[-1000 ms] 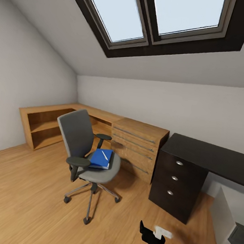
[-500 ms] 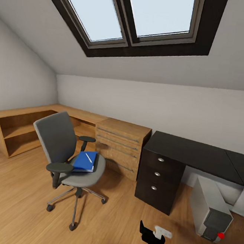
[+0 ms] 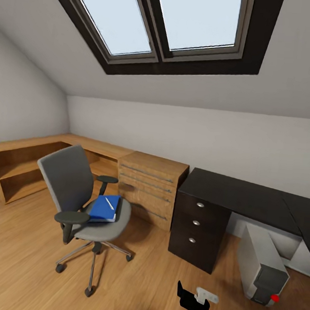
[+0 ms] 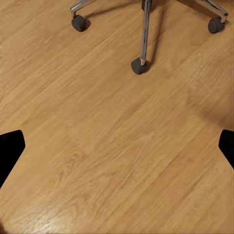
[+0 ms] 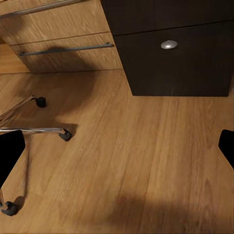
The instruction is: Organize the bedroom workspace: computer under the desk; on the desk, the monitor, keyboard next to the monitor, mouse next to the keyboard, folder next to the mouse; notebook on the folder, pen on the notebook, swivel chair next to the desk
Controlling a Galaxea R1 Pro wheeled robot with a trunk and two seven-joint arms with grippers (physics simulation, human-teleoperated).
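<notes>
The swivel chair (image 3: 82, 200) stands on the wood floor, left of the desk and apart from it. On its seat lies the blue folder (image 3: 103, 209) with the white pen (image 3: 109, 203) on top. The desk (image 3: 245, 197) has a bare black top. The grey computer (image 3: 263, 266) stands on the floor beneath it. Monitor, keyboard, mouse and notebook are out of view. My left gripper (image 4: 117, 151) is open over bare floor near the chair's castors (image 4: 139, 66). My right gripper (image 5: 117, 148) is open, low over the floor in front of the black drawer unit (image 5: 180, 48).
A light wood drawer cabinet (image 3: 149, 185) and a low shelf unit (image 3: 16, 167) line the back wall under the sloped ceiling and skylight (image 3: 163, 23). The black drawer unit (image 3: 197, 230) carries the desk's left end. Part of a black arm (image 3: 197, 307) shows at the lower edge.
The head camera has swung to the right, so the whole picture has slid left. The computer and more of the desk have come into view. The chair stands where it was.
</notes>
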